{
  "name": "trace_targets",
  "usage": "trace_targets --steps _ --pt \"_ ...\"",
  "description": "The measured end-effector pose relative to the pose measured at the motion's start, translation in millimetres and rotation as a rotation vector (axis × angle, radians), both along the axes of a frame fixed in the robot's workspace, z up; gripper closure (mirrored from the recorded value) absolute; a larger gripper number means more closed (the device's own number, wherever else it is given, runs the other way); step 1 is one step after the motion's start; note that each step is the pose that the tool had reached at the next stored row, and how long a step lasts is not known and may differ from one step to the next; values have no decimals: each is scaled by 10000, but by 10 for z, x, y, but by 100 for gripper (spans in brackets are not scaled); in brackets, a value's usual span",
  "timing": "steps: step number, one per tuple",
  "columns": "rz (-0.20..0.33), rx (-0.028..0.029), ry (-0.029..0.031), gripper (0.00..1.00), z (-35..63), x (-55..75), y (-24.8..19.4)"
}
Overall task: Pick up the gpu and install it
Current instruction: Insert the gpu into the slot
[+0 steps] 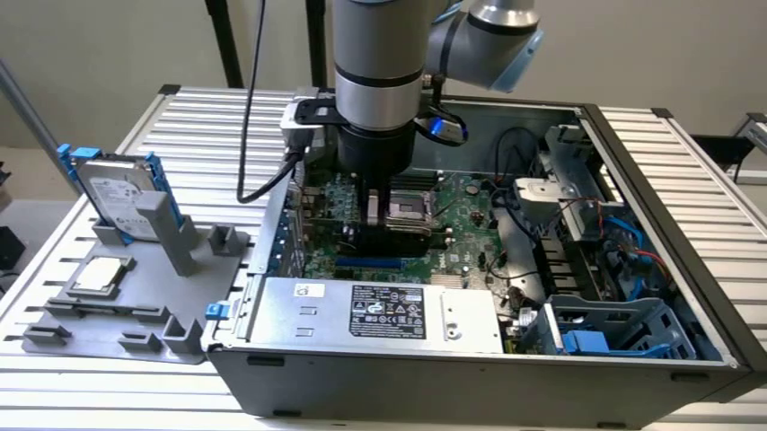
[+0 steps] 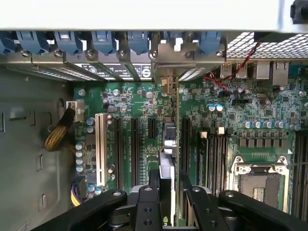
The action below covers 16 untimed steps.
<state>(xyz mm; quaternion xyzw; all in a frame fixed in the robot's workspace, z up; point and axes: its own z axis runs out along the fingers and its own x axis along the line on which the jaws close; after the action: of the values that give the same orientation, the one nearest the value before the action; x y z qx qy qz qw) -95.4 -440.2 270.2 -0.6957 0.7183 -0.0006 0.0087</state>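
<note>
Noted gripper (image 2: 167,204) pinching the gpu (image 2: 167,168) edge-on, low over the motherboard (image 2: 130,101) and its expansion slots. Could not tell whether seated. Judged best to keep card upright, line its lower edge with the long slot on the motherboard, steer silver bracket to the motherboard's rear openings, press evenly. Saw white label on power supply (image 1: 386,312) beside the motherboard; print unreadable.

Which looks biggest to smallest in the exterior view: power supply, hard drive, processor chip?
Largest to smallest:
1. power supply
2. hard drive
3. processor chip
The power supply sits nearer the camera, yet the gap looks too wide to flip the order.
</note>
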Motion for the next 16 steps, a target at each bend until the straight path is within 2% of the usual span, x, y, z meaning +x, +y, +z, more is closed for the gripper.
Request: trace_targets --steps 16 --pt "48 -1 1 73 -35 -15 0"
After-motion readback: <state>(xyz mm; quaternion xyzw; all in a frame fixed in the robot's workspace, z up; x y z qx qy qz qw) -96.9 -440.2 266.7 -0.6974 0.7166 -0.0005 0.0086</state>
